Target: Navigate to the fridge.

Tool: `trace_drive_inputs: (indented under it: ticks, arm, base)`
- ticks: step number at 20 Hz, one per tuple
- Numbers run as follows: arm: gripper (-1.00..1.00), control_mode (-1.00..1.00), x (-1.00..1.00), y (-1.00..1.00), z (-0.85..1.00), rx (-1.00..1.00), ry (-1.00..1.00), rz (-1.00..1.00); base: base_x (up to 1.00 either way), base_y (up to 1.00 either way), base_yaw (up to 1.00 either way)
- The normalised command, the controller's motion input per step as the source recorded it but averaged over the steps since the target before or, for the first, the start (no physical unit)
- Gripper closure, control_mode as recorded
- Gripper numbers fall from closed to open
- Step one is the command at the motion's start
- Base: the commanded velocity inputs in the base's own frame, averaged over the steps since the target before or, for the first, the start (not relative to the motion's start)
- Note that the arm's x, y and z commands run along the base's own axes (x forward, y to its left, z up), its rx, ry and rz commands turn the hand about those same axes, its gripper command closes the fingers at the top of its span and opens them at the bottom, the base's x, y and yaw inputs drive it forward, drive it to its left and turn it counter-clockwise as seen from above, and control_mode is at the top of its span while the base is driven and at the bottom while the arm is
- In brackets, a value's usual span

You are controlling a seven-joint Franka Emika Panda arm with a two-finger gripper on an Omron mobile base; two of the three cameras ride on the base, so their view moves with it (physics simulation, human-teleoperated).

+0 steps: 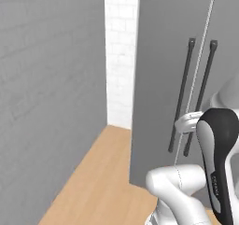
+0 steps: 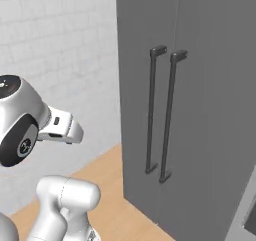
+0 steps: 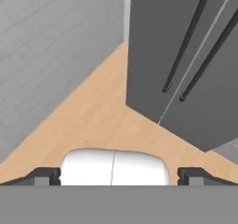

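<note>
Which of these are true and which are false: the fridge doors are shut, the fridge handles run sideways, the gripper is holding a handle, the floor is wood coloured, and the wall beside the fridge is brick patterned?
1. The doors of the fridge are shut. True.
2. Its handles run sideways. False: the two dark bars stand vertical, side by side at the centre seam.
3. The gripper is holding a handle. False: in the hand view its fingers are spread wide with nothing between them, above the floor and short of the fridge.
4. The floor is wood coloured. True.
5. The wall beside the fridge has a brick pattern. True.
</note>
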Motion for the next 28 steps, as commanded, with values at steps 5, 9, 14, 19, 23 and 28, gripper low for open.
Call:
trace_drive_inputs:
  ticks: [5,9,14,19,23,28]
  arm:
    - [-1.00,1.00,0.00,0.00,0.00,0.00,0.00,0.00]
    - [-1.00,1.00,0.00,0.00,0.00,0.00,0.00,0.00]
    - [-1.00,1.00,0.00,0.00,0.00,0.00,0.00,0.00]
    - [-1.00,1.00,0.00,0.00,0.00,0.00,0.00,0.00]
    - [-1.00,1.00,0.00,0.00,0.00,0.00,0.00,0.00]
    - [-1.00,1.00,0.00,0.00,0.00,0.00,0.00,0.00]
  base:
    - [0.70,0.58,-0.70]
    - [0.85,0.21,-0.62]
    - [0.64,-0.36,-0.46]
    - [0.64,-0.29,-0.25]
    - [0.70,-0.23,-0.24]
    - [0.67,-0.03,-0.11]
